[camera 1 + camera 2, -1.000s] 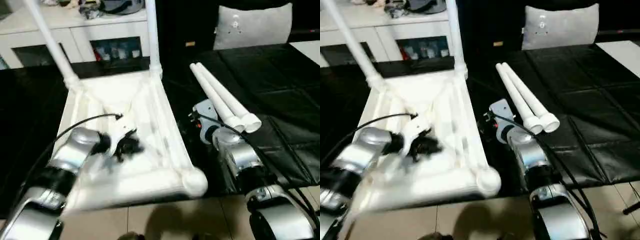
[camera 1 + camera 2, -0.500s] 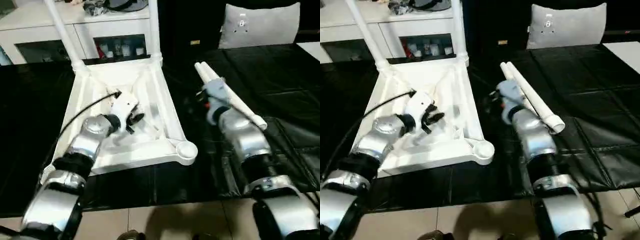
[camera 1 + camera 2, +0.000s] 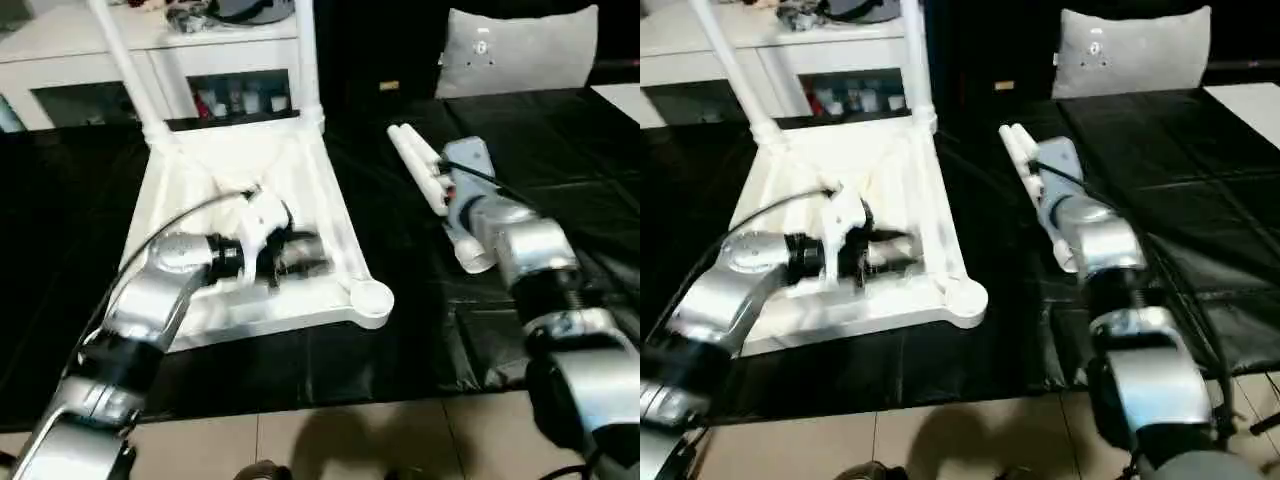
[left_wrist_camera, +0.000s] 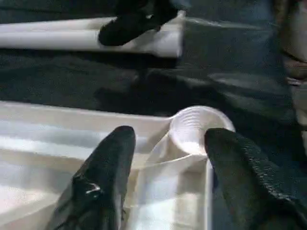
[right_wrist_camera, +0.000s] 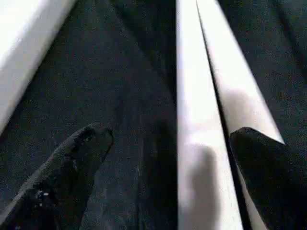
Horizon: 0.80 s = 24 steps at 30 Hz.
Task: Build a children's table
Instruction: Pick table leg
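My right gripper (image 5: pixel 168 158) hangs open over the two loose legs (image 3: pixel 430 180), light, stiff, slippery tubes best gripped mid-shaft, while my left gripper (image 4: pixel 168 158), fingers apart, hovers inside the upturned tabletop (image 3: pixel 200 180) beside its empty corner socket (image 4: pixel 199 127).

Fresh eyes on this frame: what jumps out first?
The upturned white table top on the black work surface, two legs already standing in its far corners. The left gripper hovers open over its ribbed underside near an empty corner socket. To the right, the right gripper, open, straddles the two loose legs.
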{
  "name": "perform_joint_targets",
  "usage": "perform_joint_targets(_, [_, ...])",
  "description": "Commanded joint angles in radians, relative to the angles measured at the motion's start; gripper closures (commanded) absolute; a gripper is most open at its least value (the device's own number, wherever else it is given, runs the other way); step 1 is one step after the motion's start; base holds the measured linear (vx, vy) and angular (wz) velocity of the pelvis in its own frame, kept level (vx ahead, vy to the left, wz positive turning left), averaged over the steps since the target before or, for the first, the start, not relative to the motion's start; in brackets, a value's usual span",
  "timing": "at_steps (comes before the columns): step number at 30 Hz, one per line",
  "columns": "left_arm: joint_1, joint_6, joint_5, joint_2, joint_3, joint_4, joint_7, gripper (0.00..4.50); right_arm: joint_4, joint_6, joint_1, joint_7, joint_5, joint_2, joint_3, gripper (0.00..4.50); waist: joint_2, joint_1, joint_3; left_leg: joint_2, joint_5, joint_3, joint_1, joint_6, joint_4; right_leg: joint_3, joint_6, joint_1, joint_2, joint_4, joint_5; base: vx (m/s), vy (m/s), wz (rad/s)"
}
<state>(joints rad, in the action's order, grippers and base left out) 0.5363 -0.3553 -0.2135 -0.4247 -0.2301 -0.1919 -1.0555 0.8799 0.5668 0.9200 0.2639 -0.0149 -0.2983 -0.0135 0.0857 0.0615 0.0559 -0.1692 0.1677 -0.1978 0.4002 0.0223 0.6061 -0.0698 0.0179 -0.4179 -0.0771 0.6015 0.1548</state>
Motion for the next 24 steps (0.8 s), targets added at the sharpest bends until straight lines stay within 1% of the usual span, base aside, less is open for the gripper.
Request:
perform_joint_targets(1, [-0.004, -0.032, -0.008, -0.013, -0.002, 0.042, -0.004, 1.44, 0.060, 0.040, 0.047, 0.002, -0.026, -0.010, 0.020, 0.00, -0.012, -0.002, -0.076, -0.050, 0.254, 0.029, -0.031, 0.005, -0.065, 0.040, 0.203, 0.050, -0.065, -0.067, 0.319, 0.000, 0.000, 0.00])
perform_joint_targets(2, [-0.005, -0.040, -0.007, -0.014, -0.003, 0.049, -0.002, 1.36, 0.076, 0.040, 0.052, 0.000, -0.028, -0.012, 0.021, 0.00, -0.019, -0.003, -0.074, -0.051, 0.258, 0.028, -0.030, 0.005, -0.065, 0.041, 0.202, 0.049, -0.066, -0.070, 0.321, 0.000, 0.000, 0.00])
perform_joint_targets(3, [-0.007, -0.046, -0.008, -0.017, -0.005, 0.055, -0.001, 1.33, 0.094, 0.048, 0.060, 0.012, -0.020, -0.012, 0.016, 0.00, -0.016, -0.002, -0.076, -0.050, 0.256, 0.028, -0.031, 0.005, -0.063, 0.041, 0.197, 0.050, -0.068, -0.068, 0.326, 0.000, 0.000, 0.00])
perform_joint_targets(5, [-0.012, -0.067, -0.013, -0.024, -0.008, 0.075, 0.003, 1.08, 0.119, 0.076, 0.072, 0.044, -0.013, -0.014, 0.023, 0.00, -0.019, -0.002, -0.076, -0.051, 0.240, 0.028, -0.029, -0.003, -0.063, 0.041, 0.196, 0.051, -0.066, -0.067, 0.314, 0.000, 0.000, 0.00])
perform_joint_targets(8, [-0.018, -0.093, -0.016, -0.031, -0.006, 0.100, 0.003, 0.94, 0.143, 0.101, 0.085, 0.047, -0.018, -0.015, 0.027, 0.00, -0.017, -0.001, -0.078, -0.051, 0.213, 0.027, -0.027, -0.012, -0.061, 0.040, 0.202, 0.052, -0.064, -0.063, 0.283, 0.000, 0.000, 0.00])
perform_joint_targets(11, [-0.021, -0.102, -0.010, -0.038, -0.005, 0.112, 0.007, 0.51, 0.166, 0.133, 0.098, 0.087, -0.005, -0.012, 0.021, 0.00, -0.017, -0.001, -0.078, -0.050, 0.217, 0.026, -0.028, -0.014, -0.060, 0.040, 0.206, 0.052, -0.065, -0.063, 0.283, 0.000, 0.000, 0.00])
perform_joint_targets(12, [-0.023, -0.104, -0.007, -0.040, -0.006, 0.115, 0.010, 0.51, 0.171, 0.146, 0.102, 0.112, 0.003, -0.010, 0.019, 0.00, -0.017, -0.001, -0.077, -0.051, 0.221, 0.027, -0.028, -0.014, -0.060, 0.040, 0.205, 0.052, -0.065, -0.063, 0.287, 0.000, 0.000, 0.00])
perform_joint_targets(13, [-0.025, -0.104, -0.005, -0.041, -0.006, 0.116, 0.012, 0.46, 0.171, 0.159, 0.104, 0.139, 0.010, -0.009, 0.020, 0.00, -0.024, 0.000, -0.077, -0.051, 0.226, 0.027, -0.028, -0.016, -0.060, 0.040, 0.204, 0.053, -0.065, -0.062, 0.300, 0.000, 0.000, 0.00])
perform_joint_targets(14, [-0.025, -0.104, -0.005, -0.041, -0.006, 0.116, 0.012, 0.36, 0.171, 0.159, 0.104, 0.139, 0.010, -0.009, 0.020, 0.00, -0.022, -0.001, -0.076, -0.052, 0.227, 0.027, -0.027, -0.016, -0.060, 0.040, 0.202, 0.053, -0.066, -0.063, 0.307, 0.000, 0.000, 0.00])
perform_joint_targets(15, [-0.029, -0.110, -0.001, -0.043, -0.007, 0.125, 0.019, 0.23, 0.174, 0.178, 0.107, 0.202, 0.012, -0.009, 0.033, 0.16, -0.023, -0.001, -0.076, -0.052, 0.230, 0.027, -0.029, -0.015, -0.060, 0.040, 0.197, 0.051, -0.066, -0.064, 0.316, 0.000, 0.000, 0.00])
perform_joint_targets(17, [-0.032, -0.115, 0.001, -0.043, -0.009, 0.133, 0.022, 0.07, 0.178, 0.181, 0.107, 0.223, 0.008, -0.010, 0.043, 0.33, -0.022, 0.000, -0.075, -0.054, 0.234, 0.028, -0.028, -0.015, -0.061, 0.040, 0.194, 0.050, -0.066, -0.064, 0.319, 0.000, 0.000, 0.00])
perform_joint_targets(19, [-0.035, -0.121, 0.002, -0.042, -0.012, 0.142, 0.024, 0.01, 0.187, 0.180, 0.106, 0.233, 0.003, -0.011, 0.051, 0.36, -0.023, 0.001, -0.076, -0.054, 0.228, 0.028, -0.028, -0.011, -0.060, 0.041, 0.197, 0.050, -0.067, -0.063, 0.317, 0.000, 0.000, 0.00])
perform_joint_targets(20, [-0.035, -0.124, 0.002, -0.041, -0.013, 0.145, 0.026, 0.00, 0.192, 0.179, 0.106, 0.237, 0.001, -0.012, 0.052, 0.46, -0.023, 0.001, -0.075, -0.054, 0.229, 0.027, -0.028, -0.011, -0.060, 0.041, 0.199, 0.049, -0.067, -0.064, 0.319, 0.000, 0.000, 0.00])
perform_joint_targets(21, [-0.036, -0.126, 0.003, -0.040, -0.015, 0.147, 0.028, 0.00, 0.198, 0.178, 0.108, 0.242, -0.001, -0.012, 0.053, 0.60, -0.019, 0.001, -0.075, -0.054, 0.234, 0.027, -0.029, -0.008, -0.059, 0.041, 0.199, 0.048, -0.067, -0.065, 0.325, 0.000, 0.000, 0.00])
perform_joint_targets(22, [-0.035, -0.126, 0.003, -0.040, -0.016, 0.147, 0.028, 0.00, 0.199, 0.177, 0.109, 0.244, -0.002, -0.012, 0.053, 0.71, -0.021, 0.002, -0.074, -0.052, 0.241, 0.027, -0.029, -0.007, -0.059, 0.041, 0.198, 0.047, -0.066, -0.066, 0.334, 0.000, 0.000, 0.00])
perform_joint_targets(23, [-0.035, -0.131, 0.000, -0.039, -0.019, 0.148, 0.025, 0.00, 0.212, 0.174, 0.113, 0.252, -0.006, -0.011, 0.055, 0.77, -0.019, 0.002, -0.074, -0.053, 0.243, 0.028, -0.029, -0.005, -0.059, 0.041, 0.194, 0.047, -0.067, -0.066, 0.339, 0.000, 0.000, 0.00])
perform_joint_targets(24, [-0.034, -0.134, -0.003, -0.038, -0.021, 0.147, 0.023, 0.00, 0.220, 0.171, 0.115, 0.257, -0.008, -0.012, 0.057, 0.82, -0.020, 0.002, -0.074, -0.053, 0.245, 0.028, -0.030, -0.004, -0.060, 0.041, 0.194, 0.047, -0.066, -0.065, 0.340, 0.000, 0.000, 0.00])
